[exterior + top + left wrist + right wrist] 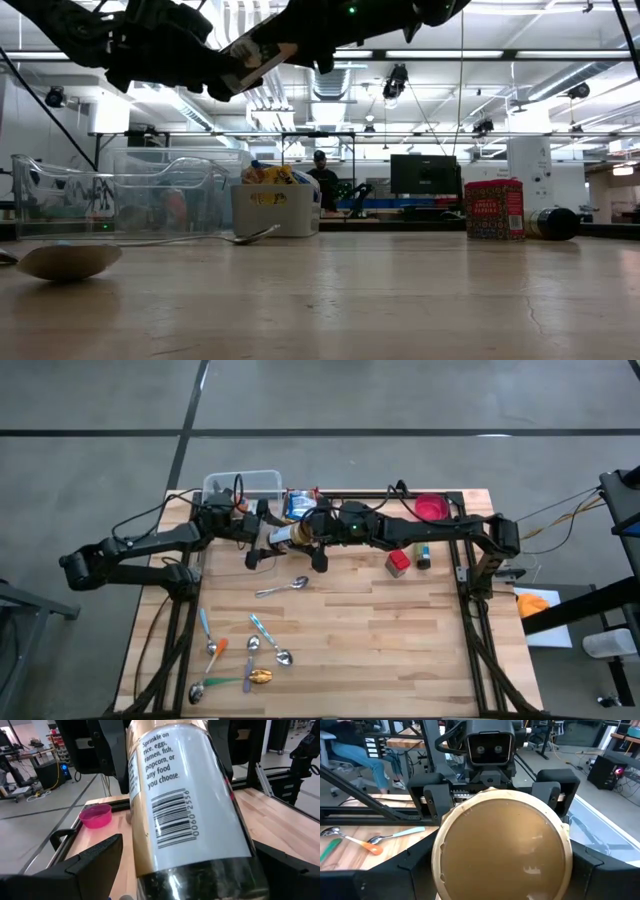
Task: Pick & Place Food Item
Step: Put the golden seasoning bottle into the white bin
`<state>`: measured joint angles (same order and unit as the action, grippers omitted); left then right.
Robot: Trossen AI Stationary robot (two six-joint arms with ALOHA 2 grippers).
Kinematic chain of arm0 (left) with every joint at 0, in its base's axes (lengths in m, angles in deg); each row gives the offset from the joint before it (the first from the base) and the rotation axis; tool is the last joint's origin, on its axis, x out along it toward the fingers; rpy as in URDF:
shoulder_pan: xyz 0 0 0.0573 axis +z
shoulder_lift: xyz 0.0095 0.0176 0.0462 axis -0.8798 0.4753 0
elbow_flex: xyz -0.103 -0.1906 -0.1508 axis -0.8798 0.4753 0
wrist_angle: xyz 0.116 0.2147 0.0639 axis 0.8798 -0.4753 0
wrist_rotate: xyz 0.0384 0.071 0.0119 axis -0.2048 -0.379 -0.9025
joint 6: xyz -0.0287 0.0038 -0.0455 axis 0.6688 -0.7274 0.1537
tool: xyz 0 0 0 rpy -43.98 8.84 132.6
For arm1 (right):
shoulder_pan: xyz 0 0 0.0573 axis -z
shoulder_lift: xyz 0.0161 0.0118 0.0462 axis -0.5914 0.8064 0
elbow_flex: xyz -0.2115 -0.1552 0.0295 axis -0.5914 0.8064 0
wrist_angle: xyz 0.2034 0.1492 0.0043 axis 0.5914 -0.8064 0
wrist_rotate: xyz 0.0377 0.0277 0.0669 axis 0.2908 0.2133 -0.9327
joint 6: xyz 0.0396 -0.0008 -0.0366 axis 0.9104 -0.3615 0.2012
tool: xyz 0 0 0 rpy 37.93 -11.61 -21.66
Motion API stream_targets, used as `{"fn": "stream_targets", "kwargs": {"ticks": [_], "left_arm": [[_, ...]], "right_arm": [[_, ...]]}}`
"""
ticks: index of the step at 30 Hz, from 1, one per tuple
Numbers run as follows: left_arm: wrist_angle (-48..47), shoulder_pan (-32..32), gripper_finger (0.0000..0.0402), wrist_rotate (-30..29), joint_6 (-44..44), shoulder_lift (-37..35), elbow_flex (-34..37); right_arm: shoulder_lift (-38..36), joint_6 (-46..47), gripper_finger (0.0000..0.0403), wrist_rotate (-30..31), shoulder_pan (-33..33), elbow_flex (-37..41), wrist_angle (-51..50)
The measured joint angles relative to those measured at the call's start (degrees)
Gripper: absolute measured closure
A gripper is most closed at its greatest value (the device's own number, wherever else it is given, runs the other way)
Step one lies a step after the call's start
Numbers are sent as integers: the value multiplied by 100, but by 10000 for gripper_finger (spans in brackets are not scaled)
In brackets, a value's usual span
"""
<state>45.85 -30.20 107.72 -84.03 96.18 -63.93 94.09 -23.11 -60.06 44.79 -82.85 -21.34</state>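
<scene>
**Seasoning jar held by the right end effector above the worktop**

A cylindrical seasoning jar (283,536) with a gold body, a white printed label and a barcode hangs in the air over the far middle of the wooden slatted worktop (400,630). The left end effector (262,538) and the right end effector (318,538) face each other, with the jar lying level between them.

In the left wrist view the jar (185,805) fills the gap between the left arm's dark fingers (90,862), which sit on either side of its base, not clamped on it. In the right wrist view the jar's round gold end (502,842) points at the camera, and the right arm's fingers (385,877) flank it on both sides, clamped on it.

Beyond the left end effector stands a clear plastic bin (242,484). Just behind the right end effector is a white container of snack packets (298,503), and farther along its arm lie a pink round bowl (431,508) and a red box (398,562). Several spoons (250,650) are scattered on the worktop nearer the camera side, well apart from both end effectors.
</scene>
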Motion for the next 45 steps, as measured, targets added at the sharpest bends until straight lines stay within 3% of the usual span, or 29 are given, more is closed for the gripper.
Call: {"fn": "stream_targets", "kwargs": {"ticks": [22, 32, 45], "left_arm": [[3, 0, 43, 0, 1, 0, 2], [-17, 2, 128, -47, 111, 2, 2], [5, 2, 104, -24, 235, 3, 2]], "right_arm": [[15, 173, 126, 0, 15, 13, -197], [17, 156, 126, 76, 15, 13, -190], [17, 210, 127, 68, 15, 15, -188]]}}
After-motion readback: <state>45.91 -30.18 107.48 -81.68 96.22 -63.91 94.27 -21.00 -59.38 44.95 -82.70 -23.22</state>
